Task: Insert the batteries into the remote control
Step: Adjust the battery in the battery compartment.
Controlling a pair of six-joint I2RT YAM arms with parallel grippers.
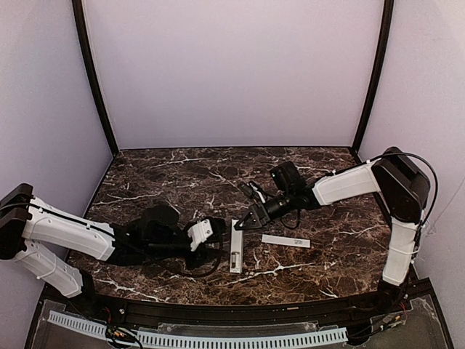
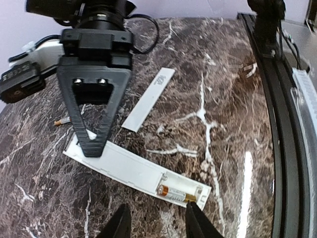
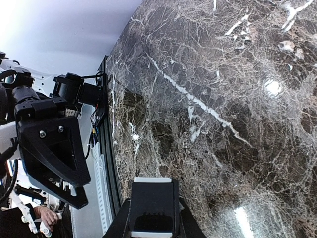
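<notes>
Left wrist view: the left gripper (image 2: pixel 157 218) is seen at the bottom edge, its two fingers set apart with nothing between them. The near end of the remote control (image 2: pixel 124 166) is located directly above that gap. The remote is laid flat and runs from lower right to centre left. One battery (image 2: pixel 174 192) is seated in the open compartment at that near end, just clear of the fingertips. The far end is contacted by the tip of the right gripper (image 2: pixel 91 148), whose jaws are drawn together. Whether the remote is clamped cannot be told. A second battery (image 2: pixel 62 121) is found on the marble table (image 2: pixel 233 99) at centre left. A cover strip (image 2: pixel 148 99) is laid above the remote, apart from it.

Top view: the remote is shown at lower centre, with the left gripper just left of it and the right gripper at its upper end.

Right wrist view: the left gripper is shown at the left edge, with the table filling the right of the frame.
</notes>
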